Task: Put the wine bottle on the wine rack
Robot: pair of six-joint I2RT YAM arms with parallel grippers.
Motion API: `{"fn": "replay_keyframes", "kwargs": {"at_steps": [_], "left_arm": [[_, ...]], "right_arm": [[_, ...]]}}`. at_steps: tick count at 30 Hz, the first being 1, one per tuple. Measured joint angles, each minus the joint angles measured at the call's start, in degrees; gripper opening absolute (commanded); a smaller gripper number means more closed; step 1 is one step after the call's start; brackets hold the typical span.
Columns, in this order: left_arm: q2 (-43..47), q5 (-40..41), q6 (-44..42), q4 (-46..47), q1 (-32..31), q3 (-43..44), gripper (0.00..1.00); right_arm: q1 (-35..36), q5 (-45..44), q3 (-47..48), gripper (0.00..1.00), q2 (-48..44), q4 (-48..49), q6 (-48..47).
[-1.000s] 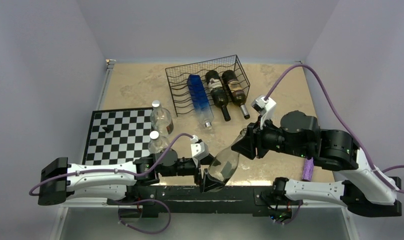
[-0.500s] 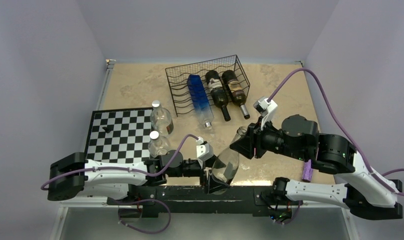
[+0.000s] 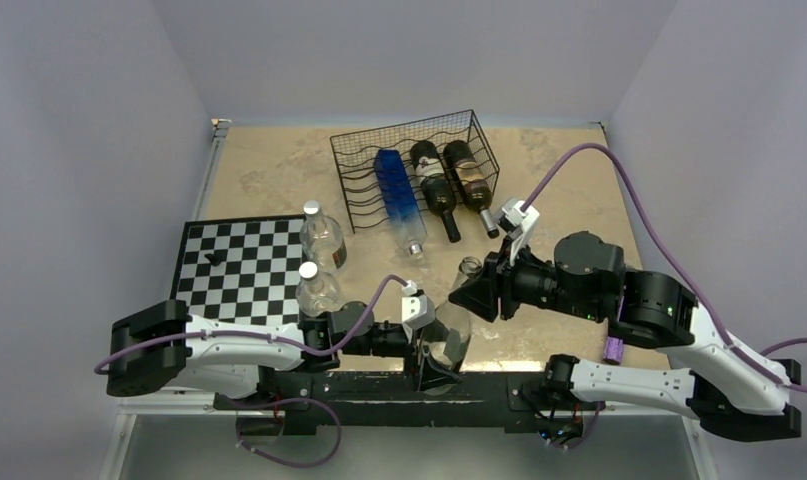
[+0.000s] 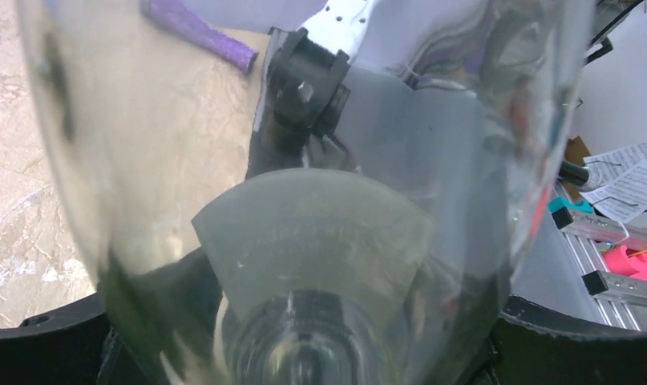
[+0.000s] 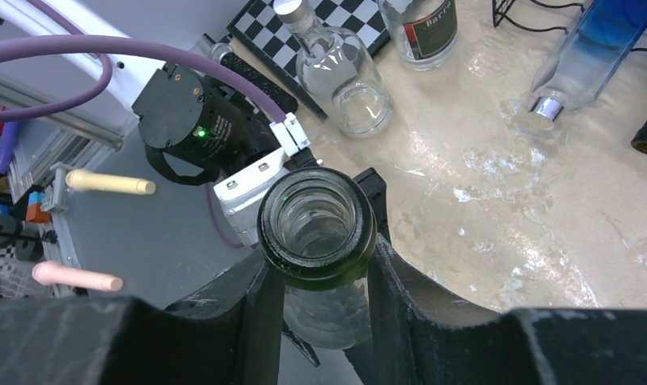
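Since the wine bottle [image 3: 452,322] is clear, smooth glass, stiff and breakable, I judge it can slip from a weak hold. It is tilted at the near edge of the table [image 3: 279,170], well apart from the wine rack [image 3: 364,165]. The right tool [image 5: 324,269] pinches its neck just under the lip, and the left tool [image 3: 431,362] seems closed on its base. Holding both ends looks safest.

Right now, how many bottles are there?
6: blue bottle and two dark bottles in the rack, two clear bottles by the chessboard, one held bottle between left gripper and right gripper.
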State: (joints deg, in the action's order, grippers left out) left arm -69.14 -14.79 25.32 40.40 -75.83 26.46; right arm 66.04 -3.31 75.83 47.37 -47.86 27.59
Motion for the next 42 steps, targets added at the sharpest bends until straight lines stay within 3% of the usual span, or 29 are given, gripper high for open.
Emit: {"fn": "replay_keyframes", "kwargs": {"at_steps": [1, 4, 6, 9, 11, 17, 22, 29, 42], "left_arm": [[0.0, 0.0, -0.4, -0.6, 0.0, 0.2, 0.0], [0.0, 0.5, -2.0, -3.0, 0.0, 1.2, 0.0], [0.2, 1.5, -4.1, -6.0, -0.1, 2.6, 0.0], [0.6, 5.0, -8.2, -13.8, -0.1, 5.4, 0.0], [0.6, 8.5, -11.3, -20.3, 0.1, 6.8, 0.0], [0.7, 18.1, -20.4, -37.0, 0.1, 8.3, 0.0], [0.8, 23.7, -29.9, -44.4, 0.0, 8.3, 0.0], [1.9, 29.2, -41.2, -44.0, -2.3, 8.3, 0.0], [4.4, 34.0, -59.6, -36.7, -6.8, 3.0, 0.0]], "right_arm": [[0.0, 0.0, -0.3, 0.01, -0.3, 0.1, 0.0], [0.0, 0.0, -1.3, 0.43, -1.8, 0.2, -0.2], [0.0, -0.2, -1.9, 0.64, -3.1, 0.2, -0.2], [0.1, -2.0, -1.9, 0.83, -5.4, 1.2, 2.1], [0.2, -4.9, -1.9, 0.88, -7.6, 1.2, 3.2], [0.2, -12.4, -2.0, 0.9, -13.3, 0.8, 4.9], [0.2, -15.5, -0.2, 0.88, -11.8, -4.5, 5.9], [0.3, -18.8, 1.9, 0.86, -6.4, -13.3, 6.2], [0.3, -2.6, -4.1, 0.8, 2.4, -17.7, 4.6]]}}
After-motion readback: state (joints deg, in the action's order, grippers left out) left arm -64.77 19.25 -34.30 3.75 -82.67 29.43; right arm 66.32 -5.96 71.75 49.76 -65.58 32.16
